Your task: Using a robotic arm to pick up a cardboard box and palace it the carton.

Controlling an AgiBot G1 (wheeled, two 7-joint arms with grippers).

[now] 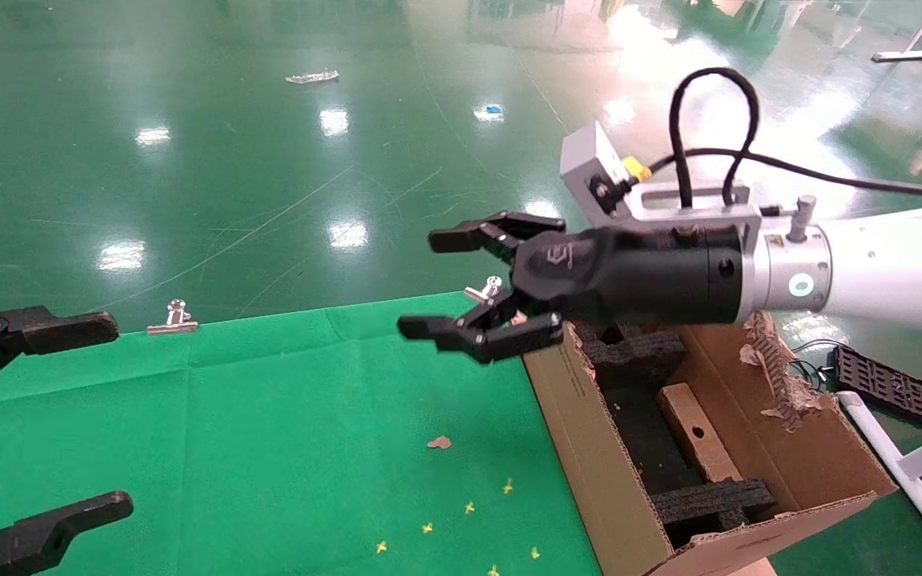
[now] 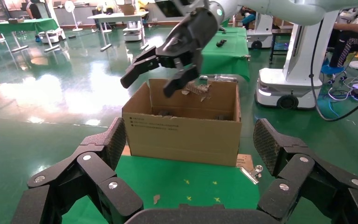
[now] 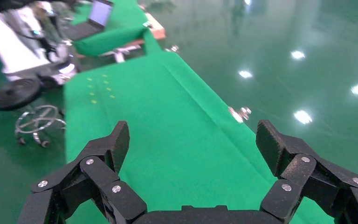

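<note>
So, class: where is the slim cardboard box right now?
In the head view, the cardboard box stands on edge inside the carton on the robot's right, between the black foam inserts, below the empty right hand.

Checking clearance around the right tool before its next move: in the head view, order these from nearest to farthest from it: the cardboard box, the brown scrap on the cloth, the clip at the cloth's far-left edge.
From the open right tool, above the cloth's far edge:
1. Cardboard box, inside the carton, below its wrist.
2. Brown scrap, on the cloth below the tool; close to the box's range, hard to separate.
3. Clip, well off toward the robot's left.
</note>
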